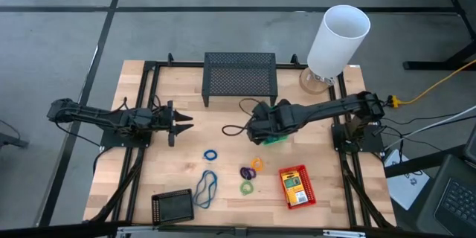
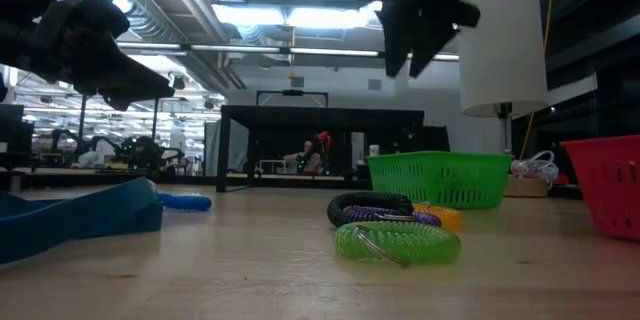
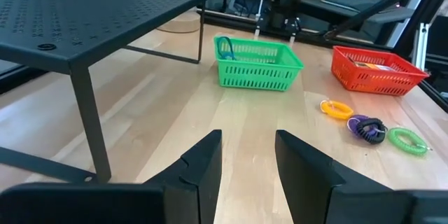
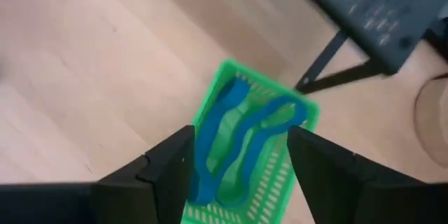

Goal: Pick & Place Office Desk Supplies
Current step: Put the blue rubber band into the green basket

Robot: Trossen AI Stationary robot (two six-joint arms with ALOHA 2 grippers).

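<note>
Directly above the small green slotted plastic basket (image 4: 252, 161), the right gripper (image 4: 241, 157) hangs with its dark fingers spread apart and nothing between them. Inside the basket lies a thin blue band loop (image 4: 234, 136), folded along its length. That basket sits near the middle of the wooden table (image 1: 149, 186), in front of the wide black mesh stand (image 1: 239, 74). Off to the left side, the left gripper (image 3: 248, 164) waits above the tabletop, fingers parted and empty. Nearer the front edge lie the red basket (image 1: 296, 186) with a yellow-and-green pack (image 1: 295, 187), coiled rings (image 1: 251, 169) and a black basket (image 1: 172, 207).
</note>
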